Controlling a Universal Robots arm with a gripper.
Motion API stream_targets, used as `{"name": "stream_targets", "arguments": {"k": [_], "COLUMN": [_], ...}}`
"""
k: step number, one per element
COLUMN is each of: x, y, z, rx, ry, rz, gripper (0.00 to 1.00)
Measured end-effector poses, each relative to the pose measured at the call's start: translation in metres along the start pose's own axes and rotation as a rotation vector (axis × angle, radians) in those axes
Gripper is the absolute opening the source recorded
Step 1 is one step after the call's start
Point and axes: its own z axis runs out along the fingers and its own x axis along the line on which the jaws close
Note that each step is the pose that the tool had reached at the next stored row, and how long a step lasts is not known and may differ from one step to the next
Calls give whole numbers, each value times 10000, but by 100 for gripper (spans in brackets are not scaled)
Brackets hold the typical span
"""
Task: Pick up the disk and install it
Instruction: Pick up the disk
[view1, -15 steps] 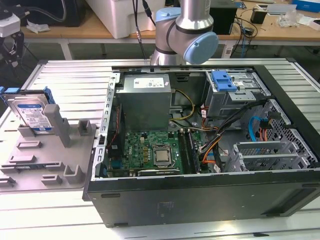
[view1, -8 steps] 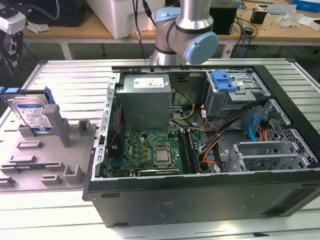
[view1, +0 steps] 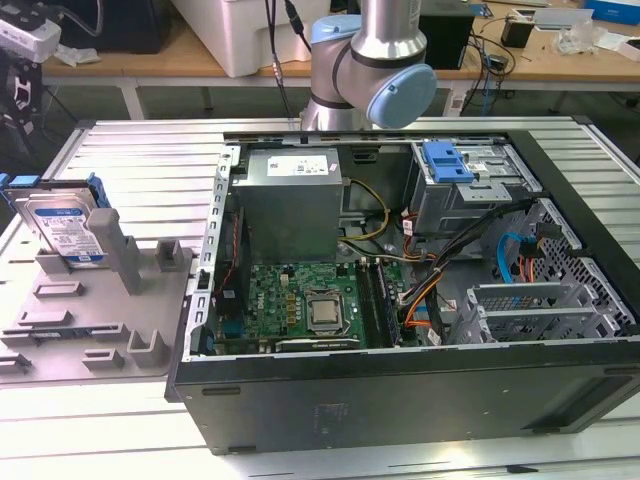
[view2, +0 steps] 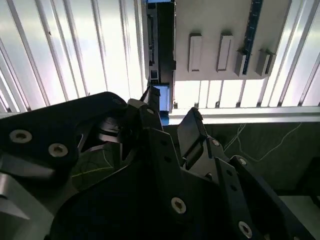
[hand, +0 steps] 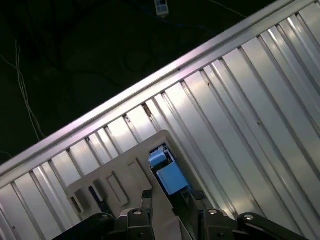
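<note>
The disk, a silver drive with a white-and-blue label in a blue carrier frame, stands upright in a slot of the grey holder on the exterior view's left. In both wrist views I look down on it from well above: the disk shows blue beside the grey holder, and edge-on as a dark strip, the disk. My gripper hangs open above it with nothing between its dark fingers. The same gripper points at the disk's end.
An open computer case lies on the ribbed metal table, with a metal drive cage and its blue latch at the back. The arm's base and shoulder stand behind the case. The table edge drops to dark floor.
</note>
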Motion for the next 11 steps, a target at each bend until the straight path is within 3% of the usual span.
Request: {"name": "stream_targets", "arguments": {"k": [8, 11], "x": [-2, -2], "y": [0, 1], "z": [11, 11], "rx": [88, 89], "ry": [78, 78], "rz": [-1883, -1896], "gripper": [42, 42]}}
